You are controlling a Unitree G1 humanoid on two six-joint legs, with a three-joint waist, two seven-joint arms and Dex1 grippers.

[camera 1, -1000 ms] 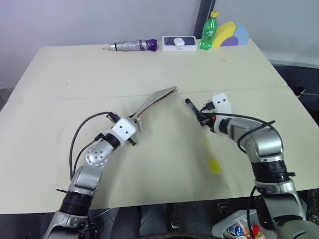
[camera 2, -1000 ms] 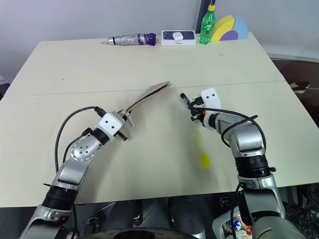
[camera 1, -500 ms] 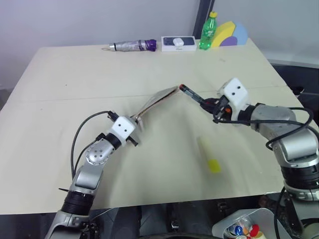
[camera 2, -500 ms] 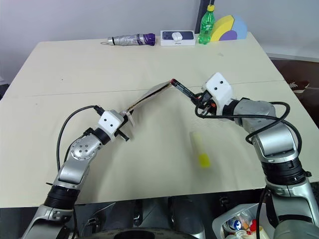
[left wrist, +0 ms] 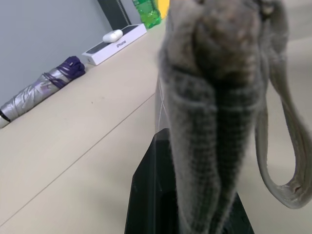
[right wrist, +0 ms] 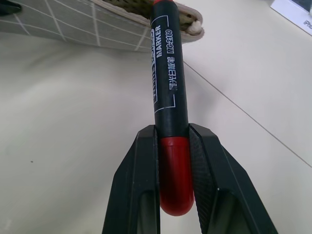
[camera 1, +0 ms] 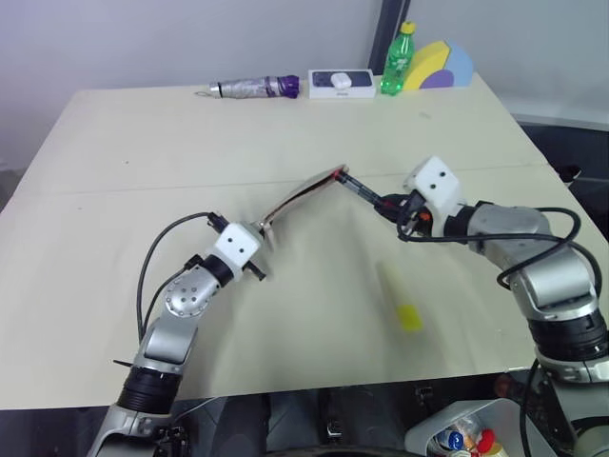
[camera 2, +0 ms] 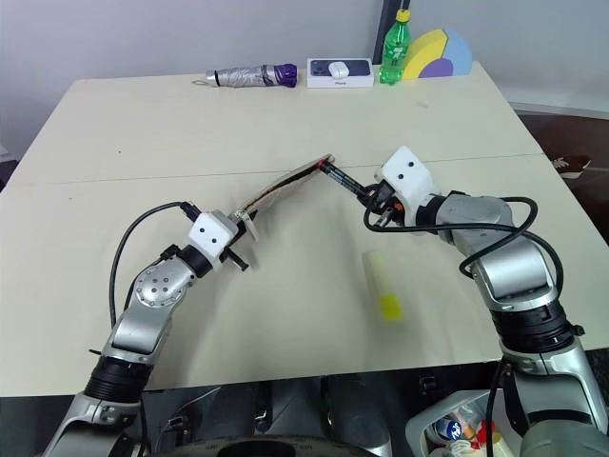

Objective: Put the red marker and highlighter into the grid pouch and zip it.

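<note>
On the left, the left gripper (camera 1: 259,240) is clamped on one end of the grid pouch (camera 1: 303,193), a flat grey fabric pouch with white grid lines, which it holds off the table (camera 1: 143,162) so that the pouch slants up and away to the right. The left wrist view adds what the head views cannot give: the pouch's woven cloth bunched between the black fingers (left wrist: 146,195), and a fabric loop hanging from it at one side. The pouch's far end lies open as a slit, and the tip of the red marker (camera 1: 364,190) sits right at this mouth. The marker is a slim pen with a black barrel printed in white and a rounded red end. The right wrist view shows its grip plainly: the two black fingers (right wrist: 141,195) of the right gripper (camera 1: 398,211) pinch the red end from both sides, the barrel pointing away into the pouch's beige-lined opening. Nearer the front edge, below the right gripper, the highlighter (camera 1: 397,297) lies alone on the table, a stubby pale yellowish stick with a bright yellow cap toward the robot, well apart from the pouch
</note>
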